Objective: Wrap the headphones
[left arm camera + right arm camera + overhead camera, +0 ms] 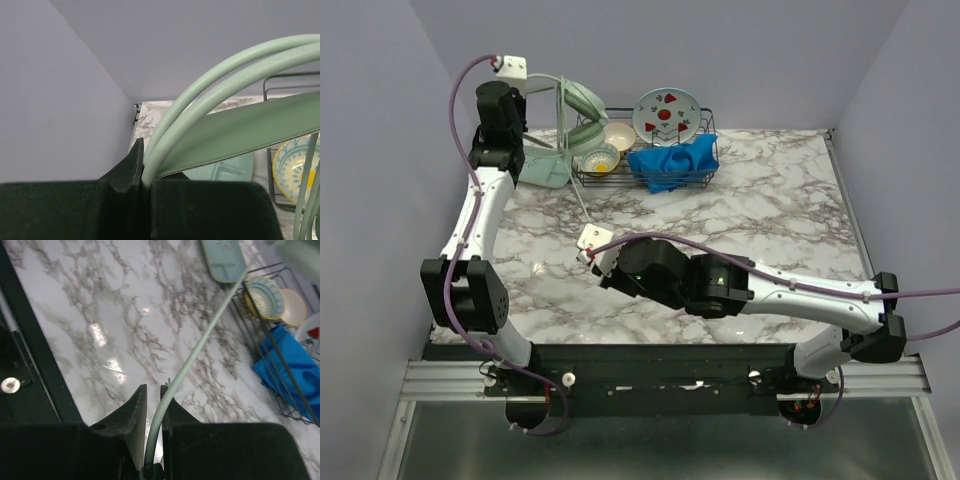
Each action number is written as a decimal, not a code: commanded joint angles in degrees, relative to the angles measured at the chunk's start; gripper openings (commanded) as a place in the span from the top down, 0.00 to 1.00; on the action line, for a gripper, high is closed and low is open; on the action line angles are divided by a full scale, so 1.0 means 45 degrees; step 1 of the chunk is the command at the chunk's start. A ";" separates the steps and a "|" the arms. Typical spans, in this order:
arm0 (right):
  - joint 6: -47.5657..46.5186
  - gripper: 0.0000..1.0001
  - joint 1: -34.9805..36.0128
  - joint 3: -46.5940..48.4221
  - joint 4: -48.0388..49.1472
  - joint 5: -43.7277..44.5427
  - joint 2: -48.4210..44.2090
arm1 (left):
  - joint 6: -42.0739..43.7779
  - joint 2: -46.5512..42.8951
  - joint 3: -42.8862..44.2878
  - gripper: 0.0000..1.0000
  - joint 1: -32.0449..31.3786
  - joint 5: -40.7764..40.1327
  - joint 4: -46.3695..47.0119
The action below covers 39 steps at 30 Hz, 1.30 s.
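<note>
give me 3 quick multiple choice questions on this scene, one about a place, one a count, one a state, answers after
1. Where is the blue cloth?
A) draped over the right arm
B) in the wire rack
C) hanging on the back wall

2. How many bowls sit in the rack?
A) two
B) four
C) none

3. What is the right hand doing?
A) wide open, holding nothing
B) gripping the blue cloth
C) shut on the thin cable

Answers:
1 B, the cloth is bunched inside the rack's right end.
2 A, only a yellow-patterned bowl and a cream bowl show there.
3 C, in the right wrist view the cable runs out from between its closed fingers.
</note>
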 commanded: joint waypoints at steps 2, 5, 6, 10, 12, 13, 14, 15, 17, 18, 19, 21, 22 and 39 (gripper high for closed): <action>-0.1507 0.99 0.0098 0.0741 -0.1141 0.3572 -0.1423 | 0.4387 -0.1675 -0.2306 1.00 -0.1549 -0.0537 0.3699; -0.1313 0.99 -0.0663 0.1618 -0.2585 0.4923 -0.1540 | 0.5606 -0.2515 -0.3850 1.00 -0.2487 -0.0089 0.4189; -0.1390 0.99 -0.1032 0.1680 -0.2762 0.5429 -0.1676 | 0.6247 -0.2732 -0.4453 1.00 -0.2701 0.0029 0.4189; -0.1801 0.99 -0.2108 0.2011 -0.2725 0.5610 -0.2515 | 0.7460 -0.3592 -0.5745 1.00 -0.3620 0.0576 0.3683; -0.2093 0.99 -0.2634 0.2110 -0.2473 0.5513 -0.2945 | 0.7853 -0.4216 -0.6466 1.00 -0.4244 0.1122 0.3022; -0.2249 0.99 -0.2812 0.2091 -0.2316 0.5473 -0.3063 | 0.8068 -0.4450 -0.6625 1.00 -0.4498 0.1298 0.2689; -0.2560 0.99 -0.2949 0.2013 -0.2160 0.5570 -0.3199 | 0.8070 -0.4878 -0.6723 1.00 -0.4868 0.1822 0.2241; -0.2679 0.99 -0.3279 0.1935 -0.1946 0.5667 -0.3374 | 0.7973 -0.4999 -0.6512 1.00 -0.5065 0.2098 0.0806; -0.2874 0.99 -0.3710 0.1876 -0.1885 0.5668 -0.3493 | 0.7216 -0.5175 -0.5927 1.00 -0.5281 0.2800 -0.0919; -0.2856 0.99 -0.4176 0.1856 -0.1827 0.5572 -0.3609 | 0.6979 -0.5234 -0.5460 1.00 -0.5475 0.3442 -0.2262; -0.2875 0.99 -0.4451 0.1875 -0.1788 0.5242 -0.3669 | 0.6860 -0.5311 -0.5320 1.00 -0.5593 0.3680 -0.2739; -0.2914 0.99 -0.5308 0.1875 -0.1574 0.4831 -0.3766 | 0.6529 -0.5410 -0.4950 1.00 -0.5983 0.4032 -0.3909; -0.2934 0.99 -0.5623 0.1856 -0.1495 0.4480 -0.3786 | 0.6353 -0.5410 -0.4792 1.00 -0.6081 0.4169 -0.4283; -0.1704 0.97 -0.9259 -0.1169 0.1548 -0.3387 -0.3515 | 0.0749 -0.5664 0.1491 1.00 -0.6102 0.9150 -0.9228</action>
